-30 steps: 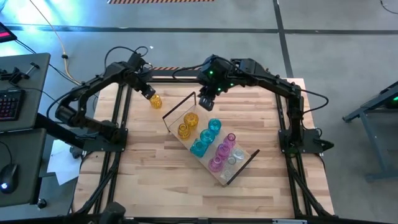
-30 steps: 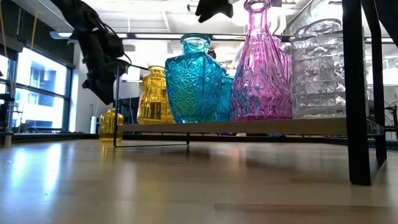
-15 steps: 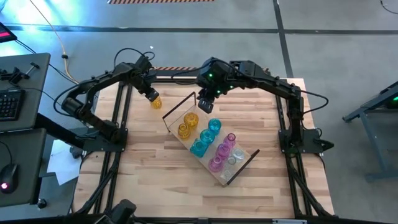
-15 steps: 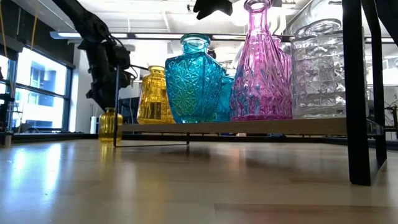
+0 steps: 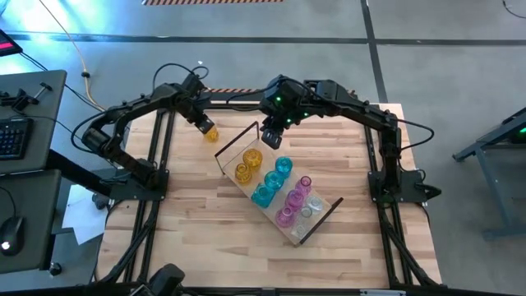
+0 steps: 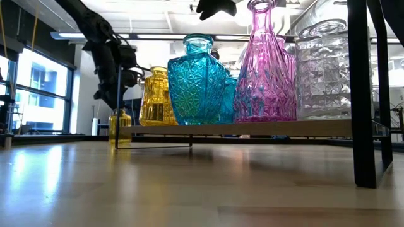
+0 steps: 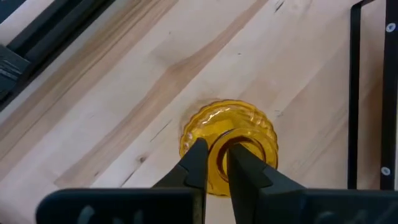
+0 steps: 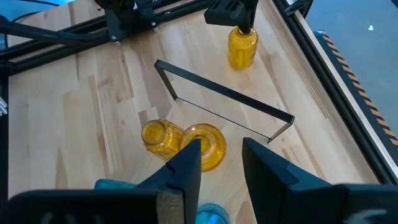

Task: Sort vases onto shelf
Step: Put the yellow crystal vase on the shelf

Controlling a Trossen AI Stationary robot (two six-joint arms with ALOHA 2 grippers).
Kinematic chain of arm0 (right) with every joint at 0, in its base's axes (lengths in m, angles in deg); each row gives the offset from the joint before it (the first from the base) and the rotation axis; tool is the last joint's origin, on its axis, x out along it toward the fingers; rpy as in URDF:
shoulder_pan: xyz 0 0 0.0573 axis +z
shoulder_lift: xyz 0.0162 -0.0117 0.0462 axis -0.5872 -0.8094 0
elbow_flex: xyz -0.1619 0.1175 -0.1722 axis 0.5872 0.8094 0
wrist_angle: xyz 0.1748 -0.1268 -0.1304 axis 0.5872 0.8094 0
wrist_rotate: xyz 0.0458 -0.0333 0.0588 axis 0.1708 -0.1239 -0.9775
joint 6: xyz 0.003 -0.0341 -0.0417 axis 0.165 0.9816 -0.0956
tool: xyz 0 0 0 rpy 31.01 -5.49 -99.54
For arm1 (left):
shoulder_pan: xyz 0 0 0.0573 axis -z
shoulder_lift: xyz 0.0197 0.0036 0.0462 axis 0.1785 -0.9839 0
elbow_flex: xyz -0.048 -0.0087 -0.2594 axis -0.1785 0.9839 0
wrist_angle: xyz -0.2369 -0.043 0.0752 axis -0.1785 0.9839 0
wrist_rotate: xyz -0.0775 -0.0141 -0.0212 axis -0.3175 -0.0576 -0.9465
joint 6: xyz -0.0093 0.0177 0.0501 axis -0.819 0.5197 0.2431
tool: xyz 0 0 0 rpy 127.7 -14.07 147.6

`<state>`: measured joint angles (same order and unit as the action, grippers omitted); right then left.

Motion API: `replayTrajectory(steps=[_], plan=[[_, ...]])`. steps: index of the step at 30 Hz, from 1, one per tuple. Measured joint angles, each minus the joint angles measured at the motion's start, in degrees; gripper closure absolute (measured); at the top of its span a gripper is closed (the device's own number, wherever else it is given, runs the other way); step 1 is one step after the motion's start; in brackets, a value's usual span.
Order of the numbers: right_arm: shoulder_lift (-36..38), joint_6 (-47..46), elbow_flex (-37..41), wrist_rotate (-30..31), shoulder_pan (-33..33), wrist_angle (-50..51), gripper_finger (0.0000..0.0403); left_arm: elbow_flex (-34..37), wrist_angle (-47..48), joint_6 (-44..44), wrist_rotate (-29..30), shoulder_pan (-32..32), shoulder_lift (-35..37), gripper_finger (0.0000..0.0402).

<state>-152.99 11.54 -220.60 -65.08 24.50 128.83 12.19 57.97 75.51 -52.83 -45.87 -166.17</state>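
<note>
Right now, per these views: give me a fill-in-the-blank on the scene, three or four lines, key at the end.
1. The left gripper is closed on the rim of a ____-coloured vase.
2. That vase stands on the tabletop, not on the ____.
3. The right gripper holds nothing; its fingers are ____.
4. On the shelf, the clear vase sits at the end ____ from the left gripper.

Missing words: amber; shelf; open; farthest

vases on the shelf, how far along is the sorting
Mostly done: two amber vases, teal ones, pink ones and a clear one already stand grouped by colour on the shelf. In hand: the left gripper has its jaws pinching the rim of the last amber vase, which is on the tabletop off the shelf. Left: carrying it over. The right gripper hangs open above the shelf's amber end.
</note>
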Motion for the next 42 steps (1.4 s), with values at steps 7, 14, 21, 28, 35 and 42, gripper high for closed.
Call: replayTrajectory(steps=[7,14,21,28,35,42], plan=[[0.0,-0.4,0.0,0.0,0.2,0.0,0.0304,0.0,0.3,-0.5,0.3,0.4,0.2,0.0379],[0.0,-0.4,0.0,0.0,0.3,0.7,0.0304,-3.7,3.0,-1.5,1.1,0.4,2.9,0.0379],[0.1,-0.5,0.0,0.0,-0.1,3.7,0.0304,-14.7,5.3,-1.7,1.8,0.6,5.0,0.0379],[0.4,-0.4,0.0,3.3,-0.7,6.7,0.0304,-28.1,5.3,-3.3,3.4,2.7,5.1,0.0379],[2.7,0.7,0.1,6.5,-3.2,12.4,0.0304,-35.8,4.9,-4.5,3.1,9.3,5.0,0.0379],[8.5,1.1,0.0,9.6,-7.3,13.0,0.0304,-36.8,0.6,-7.6,2.6,18.0,4.1,0.0379]])
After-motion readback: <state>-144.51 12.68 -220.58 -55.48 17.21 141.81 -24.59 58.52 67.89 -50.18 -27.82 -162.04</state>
